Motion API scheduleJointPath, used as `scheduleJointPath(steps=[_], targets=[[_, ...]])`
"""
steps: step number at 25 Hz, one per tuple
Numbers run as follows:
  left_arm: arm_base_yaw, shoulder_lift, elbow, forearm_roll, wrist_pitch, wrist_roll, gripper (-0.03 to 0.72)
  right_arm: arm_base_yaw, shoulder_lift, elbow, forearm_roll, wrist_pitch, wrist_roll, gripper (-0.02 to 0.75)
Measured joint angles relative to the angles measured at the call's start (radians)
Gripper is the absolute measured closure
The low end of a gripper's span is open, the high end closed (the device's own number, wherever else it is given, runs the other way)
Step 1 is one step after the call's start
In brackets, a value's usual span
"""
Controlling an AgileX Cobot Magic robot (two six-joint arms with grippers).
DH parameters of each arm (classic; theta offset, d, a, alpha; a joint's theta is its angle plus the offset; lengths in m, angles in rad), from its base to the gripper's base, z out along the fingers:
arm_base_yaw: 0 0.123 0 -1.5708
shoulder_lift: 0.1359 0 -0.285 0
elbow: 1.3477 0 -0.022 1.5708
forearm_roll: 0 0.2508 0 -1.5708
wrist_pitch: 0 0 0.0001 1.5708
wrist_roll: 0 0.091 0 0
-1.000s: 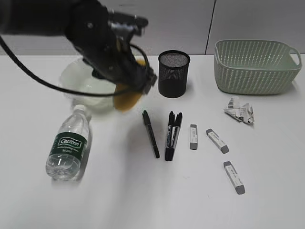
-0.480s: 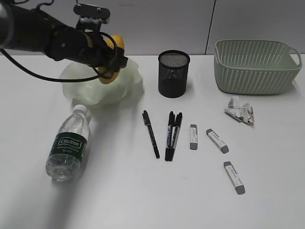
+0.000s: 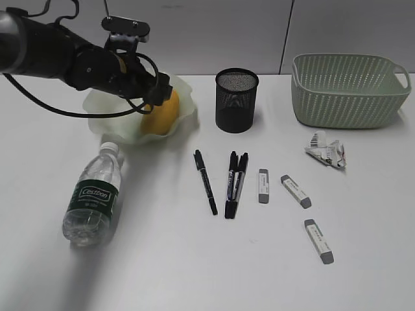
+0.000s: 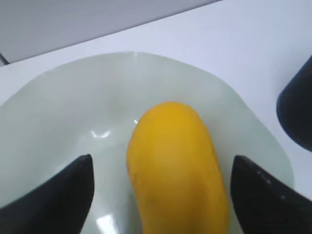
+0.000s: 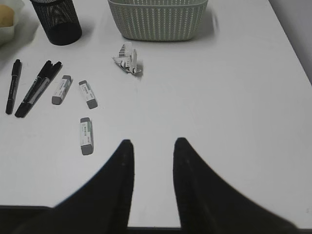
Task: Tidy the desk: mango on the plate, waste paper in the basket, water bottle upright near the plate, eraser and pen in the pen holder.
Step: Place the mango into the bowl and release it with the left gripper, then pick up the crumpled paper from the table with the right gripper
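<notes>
1. The water bottle (image 3: 93,196) lies on its side at the left of the white bench (image 3: 194,259), its white cap pointing to 12 o'clock, toward the plate (image 3: 185,97).
2. The left end effector (image 4: 161,195) hangs over the plate with its fingers (image 4: 63,195) spread wide, one on each side of the mango (image 3: 161,115), and not touching it in the left wrist view.
3. The mango lies in the plate, its long side running from 12 to 6 o'clock in the left wrist view.
4. The black mesh pen holder (image 3: 237,100) stands upright at 3 o'clock from the plate, just beside it.
5. Three black pens (image 3: 224,180) lie on the bench at 6 o'clock from the pen holder.
6. Three erasers (image 3: 295,204) lie to the right of the pens, apart from each other.
7. The crumpled waste paper (image 3: 326,151) sits at 6 o'clock from the basket (image 3: 348,89), near it but outside.
8. The right end effector (image 5: 151,161) hovers over bare bench at the near edge, holding nothing, fingers (image 5: 119,180) a narrow gap apart.
</notes>
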Motion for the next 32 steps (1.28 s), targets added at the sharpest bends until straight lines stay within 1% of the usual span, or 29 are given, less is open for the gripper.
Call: scheduleJointPath(steps=[2, 5, 6, 8, 10, 12, 14, 17, 19, 23, 25, 28, 32], targets=[[0.005, -0.007, 0.0, 0.0, 0.027, 0.0, 0.024, 0.0, 0.0, 0.0, 0.0, 0.0, 0.0, 0.504], [0.005, -0.058, 0.0, -0.011, 0.117, 0.0, 0.037, 0.0, 0.0, 0.0, 0.0, 0.0, 0.0, 0.504], [0.005, -0.089, 0.0, -0.012, 0.153, 0.0, 0.051, 0.0, 0.0, 0.0, 0.0, 0.0, 0.0, 0.504], [0.007, -0.155, 0.002, -0.013, 0.221, 0.0, 0.104, 0.0, 0.0, 0.0, 0.0, 0.0, 0.0, 0.504], [0.006, -0.251, 0.034, -0.011, 0.257, 0.0, 0.159, 0.0, 0.0, 0.0, 0.0, 0.0, 0.0, 0.504], [0.006, -0.368, 0.121, -0.009, 0.27, 0.0, 0.204, 0.0, 0.0, 0.0, 0.0, 0.0, 0.0, 0.504], [0.004, -0.529, 0.226, -0.009, 0.285, 0.0, 0.223, 0.0, 0.0, 0.0, 0.0, 0.0, 0.0, 0.504], [-0.012, -0.803, 0.398, -0.013, 0.362, 0.0, 0.232, 0.0, 0.0, 0.0, 0.0, 0.0, 0.0, 0.504], [-0.018, -0.991, 0.519, -0.033, 0.445, 0.0, 0.235, 0.0, 0.0, 0.0, 0.0, 0.0, 0.0, 0.504], [-0.018, -1.412, 0.721, -0.076, 0.589, 0.0, 0.234, 0.0, 0.0, 0.0, 0.0, 0.0, 0.0, 0.504], [-0.018, -1.59, 0.778, -0.091, 0.665, 0.0, 0.234, 0.0, 0.0, 0.0, 0.001, 0.0, 0.0, 0.504], [-0.018, -1.783, 0.826, -0.081, 0.814, 0.0, 0.234, 0.0, 0.0, 0.0, 0.001, 0.0, 0.0, 0.504], [-0.01, -1.956, 0.863, -0.054, 0.942, 0.0, 0.239, 0.0, 0.0, 0.0, 0.001, -0.001, 0.0, 0.504]])
